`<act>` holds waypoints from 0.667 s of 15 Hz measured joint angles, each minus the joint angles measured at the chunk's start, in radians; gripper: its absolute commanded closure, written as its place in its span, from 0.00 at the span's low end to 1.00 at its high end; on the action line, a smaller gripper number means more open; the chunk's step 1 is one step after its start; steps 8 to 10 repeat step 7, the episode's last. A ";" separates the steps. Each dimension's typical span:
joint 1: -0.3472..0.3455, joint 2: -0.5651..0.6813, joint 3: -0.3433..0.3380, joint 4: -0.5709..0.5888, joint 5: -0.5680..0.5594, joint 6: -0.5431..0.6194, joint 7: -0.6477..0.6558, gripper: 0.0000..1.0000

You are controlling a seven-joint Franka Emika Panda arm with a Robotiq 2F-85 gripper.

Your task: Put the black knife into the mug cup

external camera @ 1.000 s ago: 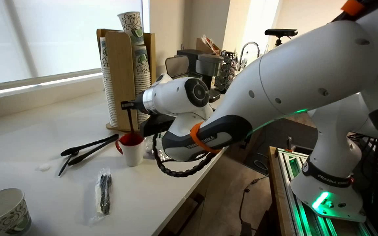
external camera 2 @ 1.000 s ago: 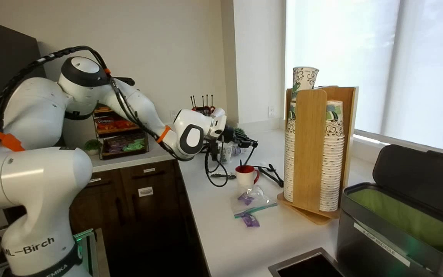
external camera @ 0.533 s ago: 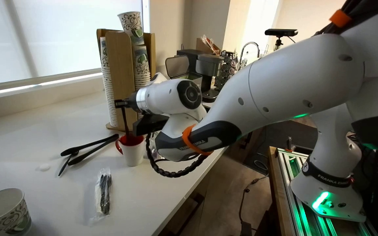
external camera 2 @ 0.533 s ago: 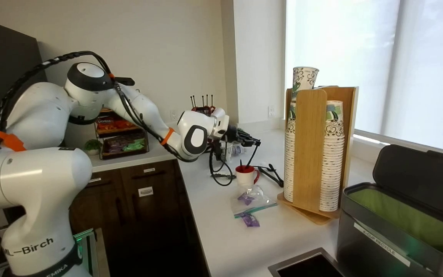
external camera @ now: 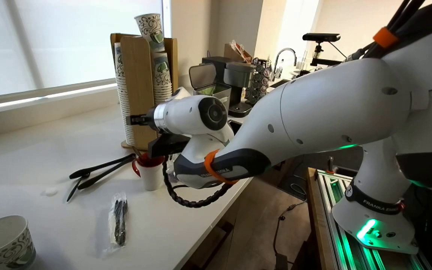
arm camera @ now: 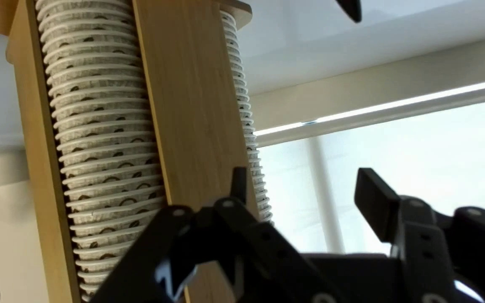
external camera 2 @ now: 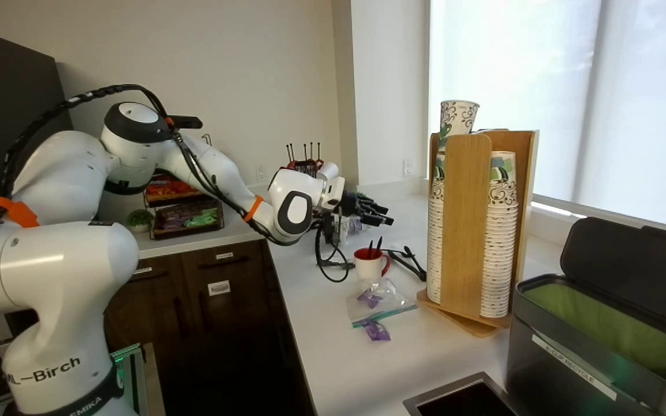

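jaws spread apart; in the wrist view a clear gap parts them. below them, in both exterior views: white mug (external camera 2: 369,268) with red inside, upright on the bench (external camera 2: 339,352). black knife (external camera 2: 378,244) stands tilted in the mug, upper end above the rim, clear of the jaws; second slim black utensil (external camera 2: 370,248) just beside it.

around: wooden cup holder (external camera: 137,90) near the jaws, reaching well above them, filled with stacked paper cups (arm camera: 107,160); in the wrist view it stands ahead of the jaws, taking up much of the field. black tongs (external camera: 95,179) lie lower than the jaws, one end close by the mug handle, contact cannot be told. wrapped cutlery (external camera: 119,221) and loose patterned paper cup (external camera: 4,243) on the bench, well apart from the jaws.

view against view: an exterior view gives just one slim handle (external camera: 136,150) over the rim, which of the pair unclear; black wrist housing (external camera: 169,144) covers part of the mug's mouth. in an exterior view, zip bag (external camera 2: 391,300) lower than the jaws, near the mug. wrist view: dark pointed tip (arm camera: 350,9) at upper border, owner uncertain.
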 measured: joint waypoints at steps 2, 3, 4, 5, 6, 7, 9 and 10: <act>0.004 0.000 -0.014 0.018 0.054 -0.045 0.042 0.00; 0.007 -0.002 -0.024 0.026 0.075 -0.075 0.063 0.00; 0.010 -0.007 -0.033 0.032 0.090 -0.104 0.082 0.00; 0.016 -0.017 -0.041 0.034 0.101 -0.127 0.100 0.00; 0.024 -0.032 -0.052 0.035 0.112 -0.146 0.116 0.00; 0.032 -0.050 -0.061 0.034 0.123 -0.152 0.131 0.00; 0.032 -0.050 -0.061 0.034 0.123 -0.152 0.131 0.00; 0.032 -0.050 -0.061 0.034 0.123 -0.152 0.131 0.00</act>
